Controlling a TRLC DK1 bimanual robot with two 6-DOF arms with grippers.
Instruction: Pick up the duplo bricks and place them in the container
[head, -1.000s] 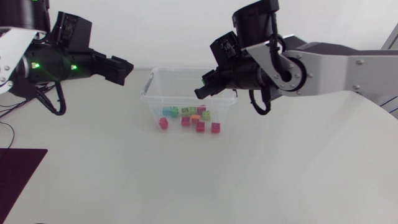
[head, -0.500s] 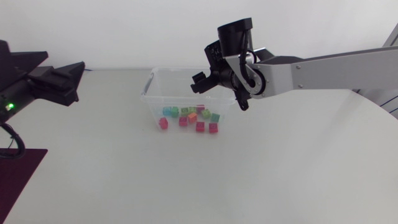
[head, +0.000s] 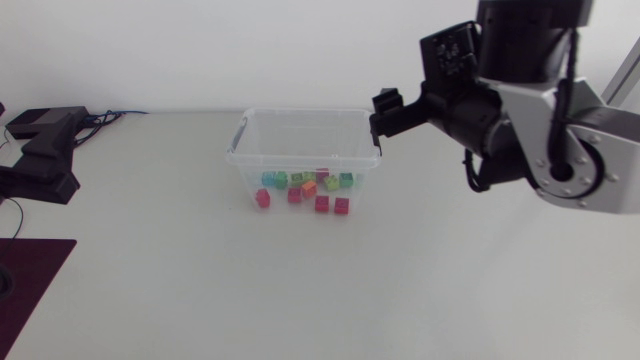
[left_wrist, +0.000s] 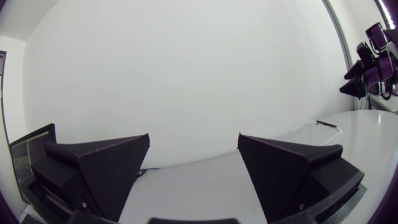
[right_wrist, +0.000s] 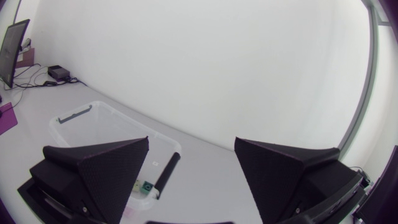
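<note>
Seemingly the duplo bricks (head: 308, 188) all lie low in the clear container (head: 300, 161), upper centre of the head frame, though I cannot tell whether the front red ones sit inside its wall. The right gripper (head: 385, 113) hangs spread and empty beside the container's right rim; the left gripper (left_wrist: 194, 144), at the left edge, is likewise spread and empty. Any move away should rise straight, clear of the rim.
</note>
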